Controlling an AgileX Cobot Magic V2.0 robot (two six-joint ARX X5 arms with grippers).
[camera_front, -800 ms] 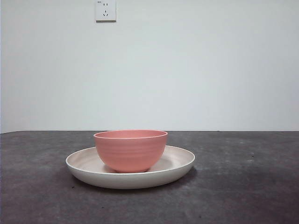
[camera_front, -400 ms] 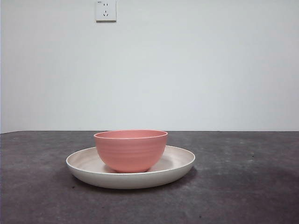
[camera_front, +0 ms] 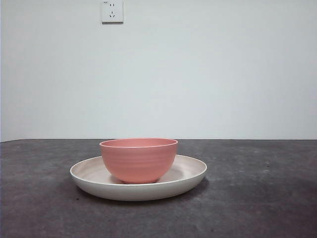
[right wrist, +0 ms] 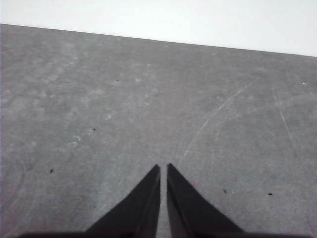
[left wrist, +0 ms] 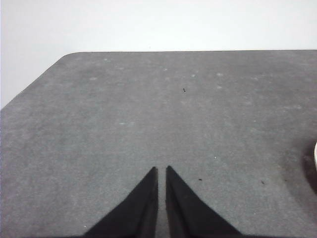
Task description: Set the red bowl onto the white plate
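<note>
The red bowl [camera_front: 138,159] stands upright inside the white plate [camera_front: 190,173], at about the plate's middle, in the front view. Neither arm shows in that view. My left gripper [left wrist: 161,169] is shut over bare grey table, holding nothing; a sliver of the white plate [left wrist: 315,154] shows at the picture's edge. My right gripper [right wrist: 163,167] is also shut and holds nothing, with only scratched table in front of it.
The dark grey table [camera_front: 257,198] stretches around the plate. A white wall with a power socket [camera_front: 112,11] stands behind. The table's rounded corner [left wrist: 69,55] shows in the left wrist view.
</note>
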